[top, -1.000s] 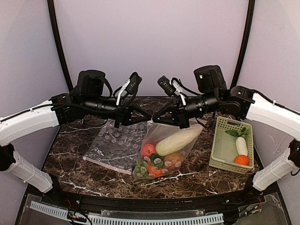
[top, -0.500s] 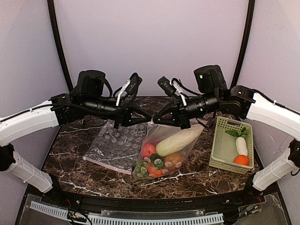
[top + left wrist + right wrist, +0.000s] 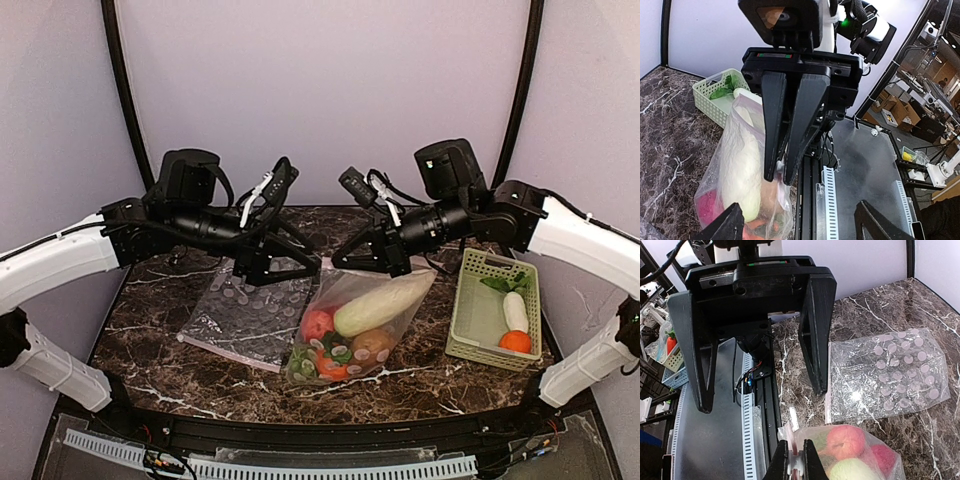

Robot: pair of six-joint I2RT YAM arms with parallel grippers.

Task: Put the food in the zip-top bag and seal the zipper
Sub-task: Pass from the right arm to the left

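— Where's your left claw [image 3: 762, 395]?
— Spread wide, holding nothing. The zip-top bag [image 3: 365, 320] sits just right of it (food [image 3: 380, 305] inside).
— And the right claw [image 3: 796, 462]?
— Pinched on the bag's top edge. Close your left beside it, then slide outward, pressing evenly.
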